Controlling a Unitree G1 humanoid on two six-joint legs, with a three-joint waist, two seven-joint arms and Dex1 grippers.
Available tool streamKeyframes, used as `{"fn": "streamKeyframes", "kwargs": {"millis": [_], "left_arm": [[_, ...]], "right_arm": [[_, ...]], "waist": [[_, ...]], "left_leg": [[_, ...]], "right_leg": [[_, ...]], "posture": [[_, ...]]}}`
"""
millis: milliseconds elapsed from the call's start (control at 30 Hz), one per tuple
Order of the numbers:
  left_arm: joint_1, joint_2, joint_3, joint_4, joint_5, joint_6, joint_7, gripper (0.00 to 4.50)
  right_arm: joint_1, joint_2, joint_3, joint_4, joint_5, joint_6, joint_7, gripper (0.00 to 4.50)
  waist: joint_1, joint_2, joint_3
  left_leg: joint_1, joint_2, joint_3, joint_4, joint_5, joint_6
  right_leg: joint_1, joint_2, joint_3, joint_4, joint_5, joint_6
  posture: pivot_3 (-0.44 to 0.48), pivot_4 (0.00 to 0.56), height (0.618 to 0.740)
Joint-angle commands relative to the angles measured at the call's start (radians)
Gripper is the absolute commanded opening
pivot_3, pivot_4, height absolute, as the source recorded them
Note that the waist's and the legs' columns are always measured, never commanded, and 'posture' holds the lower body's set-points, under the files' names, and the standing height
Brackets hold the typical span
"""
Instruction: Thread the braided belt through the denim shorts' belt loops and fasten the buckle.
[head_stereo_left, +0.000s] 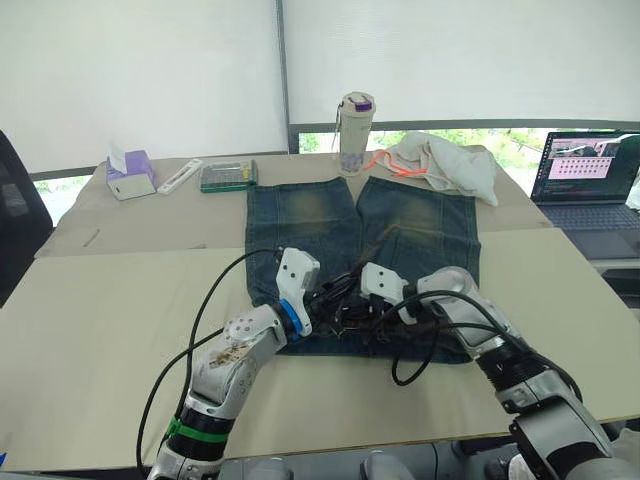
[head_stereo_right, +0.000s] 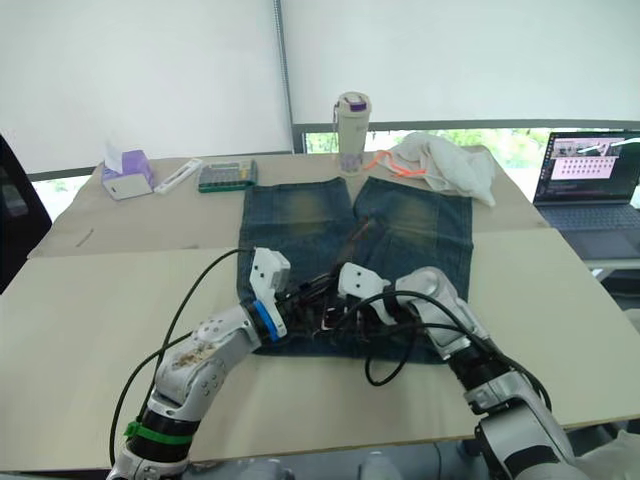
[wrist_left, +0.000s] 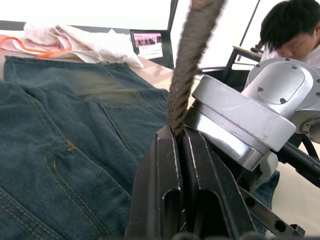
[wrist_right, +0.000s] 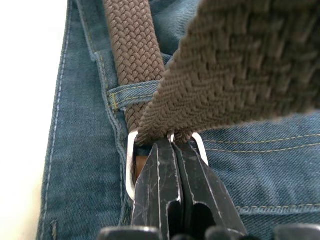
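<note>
The denim shorts (head_stereo_left: 400, 225) lie flat on the table, waistband toward me. Both grippers meet over the middle of the waistband. In the left wrist view my left gripper (wrist_left: 176, 132) is shut on the braided belt (wrist_left: 189, 60), whose brown strap rises steeply from the fingertips. In the right wrist view my right gripper (wrist_right: 171, 142) is shut on the braided belt (wrist_right: 240, 65) right at the silver buckle (wrist_right: 131, 165). Another stretch of strap runs under a belt loop (wrist_right: 131, 95) beside the buckle. A thin length of belt (head_stereo_left: 372, 245) lies diagonally over the shorts.
At the table's far side stand a tissue box (head_stereo_left: 131, 174), a white remote (head_stereo_left: 180, 176), a calculator (head_stereo_left: 227, 176), a bottle (head_stereo_left: 355, 132) and a white cloth with orange cord (head_stereo_left: 445, 160). A laptop (head_stereo_left: 585, 180) sits right. Black cables (head_stereo_left: 215, 300) loop off both arms. A person (wrist_left: 292, 30) is beside the table.
</note>
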Motion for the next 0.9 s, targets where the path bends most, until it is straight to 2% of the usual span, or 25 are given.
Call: {"fn": "streamKeyframes", "kwargs": {"millis": [33, 133, 233, 433, 600, 767, 900], "left_arm": [[-0.128, -0.051, -0.099, -0.032, -0.018, -0.069, -0.128, 0.00], [-0.172, -0.047, -0.121, 0.016, 0.025, -0.095, -0.176, 0.00], [-0.214, -0.084, -0.162, 0.071, 0.033, -0.070, -0.220, 0.00], [-0.205, -0.122, -0.157, 0.085, 0.037, -0.079, -0.231, 0.00], [-0.153, -0.123, -0.054, 0.074, 0.006, -0.064, -0.170, 0.00], [-0.141, -0.138, 0.099, 0.056, -0.119, -0.003, -0.156, 0.00], [-0.146, -0.114, 0.129, 0.058, -0.155, 0.015, -0.183, 0.00]], "right_arm": [[0.103, 0.041, 0.116, 0.060, -0.082, 0.054, -0.057, 0.05], [0.121, 0.050, 0.120, 0.052, -0.087, 0.048, -0.078, 0.05], [0.140, 0.078, 0.113, 0.040, -0.083, 0.072, -0.129, 0.05], [0.202, 0.093, 0.090, -0.015, -0.070, 0.089, -0.188, 0.05], [0.255, 0.085, 0.015, -0.103, -0.013, 0.102, -0.221, 0.05], [0.287, 0.062, -0.026, -0.154, -0.002, 0.120, -0.243, 0.05], [0.308, 0.065, -0.060, -0.191, 0.030, 0.089, -0.256, 0.05]], "waist": [[0.002, -0.001, 0.000], [-0.001, -0.001, 0.000], [-0.007, -0.001, 0.000], [-0.002, -0.002, 0.000], [-0.002, -0.002, 0.001], [0.000, -0.002, 0.004], [0.003, -0.002, 0.005]], "left_leg": [[0.001, 0.000, 0.000, 0.000, 0.000, 0.000], [0.004, 0.000, 0.002, 0.000, 0.000, 0.000], [0.010, 0.001, 0.002, -0.001, 0.000, 0.000], [0.013, 0.000, 0.001, -0.002, -0.001, 0.001], [0.013, 0.001, 0.001, -0.002, -0.001, 0.000], [0.012, 0.000, -0.001, -0.002, -0.001, 0.000], [0.011, 0.000, -0.001, -0.002, -0.001, 0.000]], "right_leg": [[0.001, 0.000, 0.000, 0.000, 0.000, 0.000], [0.005, 0.000, -0.001, 0.000, 0.000, 0.000], [0.011, 0.001, -0.001, -0.001, -0.001, 0.000], [0.015, 0.001, -0.001, -0.002, -0.002, 0.001], [0.014, 0.001, -0.001, -0.002, -0.003, 0.001], [0.013, 0.000, -0.001, -0.002, -0.003, 0.001], [0.013, -0.001, -0.001, -0.002, -0.003, 0.002]], "posture": [[0.000, 0.150, 0.740], [0.000, 0.150, 0.740], [0.000, 0.150, 0.740], [0.000, 0.150, 0.740], [0.000, 0.150, 0.740], [0.000, 0.150, 0.740], [0.000, 0.150, 0.740]]}}
